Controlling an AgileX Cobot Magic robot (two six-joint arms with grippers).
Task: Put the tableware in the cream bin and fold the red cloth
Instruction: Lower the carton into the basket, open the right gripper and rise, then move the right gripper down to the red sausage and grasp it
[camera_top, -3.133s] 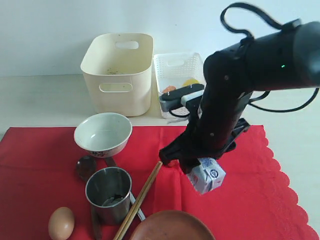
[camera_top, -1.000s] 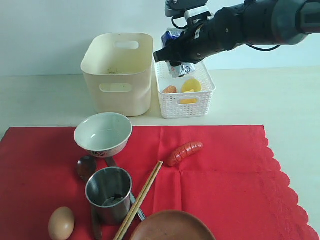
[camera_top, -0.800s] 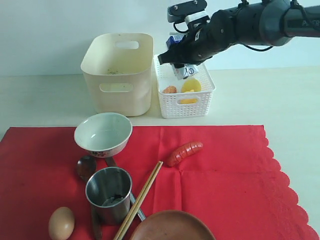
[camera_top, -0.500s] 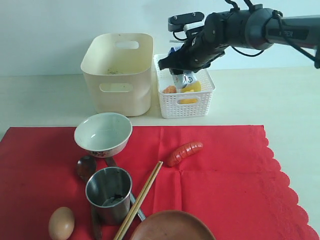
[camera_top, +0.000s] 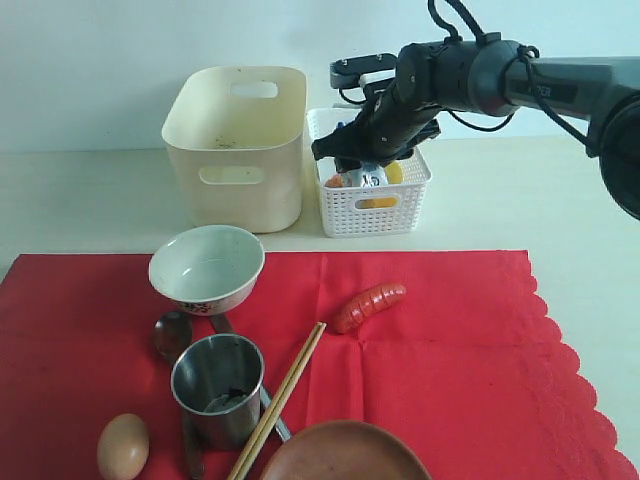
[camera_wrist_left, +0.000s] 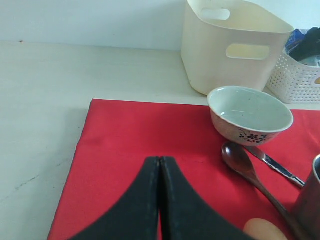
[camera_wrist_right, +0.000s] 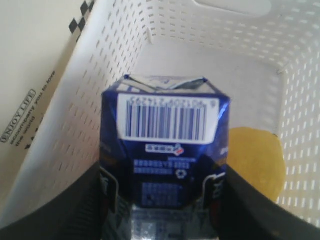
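The red cloth lies flat on the table. On it sit the white bowl, steel cup, dark spoon, chopsticks, knife and, at the front edge, the brown plate. Behind the cloth stands the cream bin, with no tableware showing in it. My right gripper is down inside the white basket, shut on a blue milk carton. My left gripper hovers shut over the cloth's left part, holding nothing.
A sausage lies mid-cloth and an egg at the front left. A lemon sits in the basket beside the carton. The basket stands right against the cream bin.
My right gripper carried the milk carton up from the cloth to the basket and has lowered it inside over the last second. The tableware has not moved.
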